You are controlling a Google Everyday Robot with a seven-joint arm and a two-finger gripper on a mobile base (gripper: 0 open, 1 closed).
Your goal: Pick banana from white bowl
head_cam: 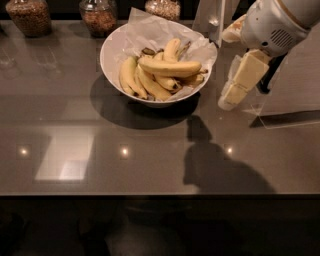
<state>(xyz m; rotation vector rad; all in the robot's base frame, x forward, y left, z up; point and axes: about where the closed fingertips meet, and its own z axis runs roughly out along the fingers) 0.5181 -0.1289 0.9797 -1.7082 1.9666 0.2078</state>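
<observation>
The white bowl (109, 67), lined with crinkled white paper, stands on the dark table at the upper middle. Several bananas lie in it. The banana (170, 67), plump and smooth yellow, lies across the top of the pile with its dark tip to the right. Slimmer bananas with brown marks lie under and beside it. My gripper (228, 101) hangs from the white arm at the upper right. It points down and to the left, just right of the bowl's rim and above the table. It holds nothing that I can see.
Three glass jars (30, 16) (98, 15) (163, 8) of dry food stand along the back edge. A clear plastic stand (287, 102) sits at the right behind the gripper, and another clear piece (210, 20) behind the bowl. The table's front edge (150, 194) runs below.
</observation>
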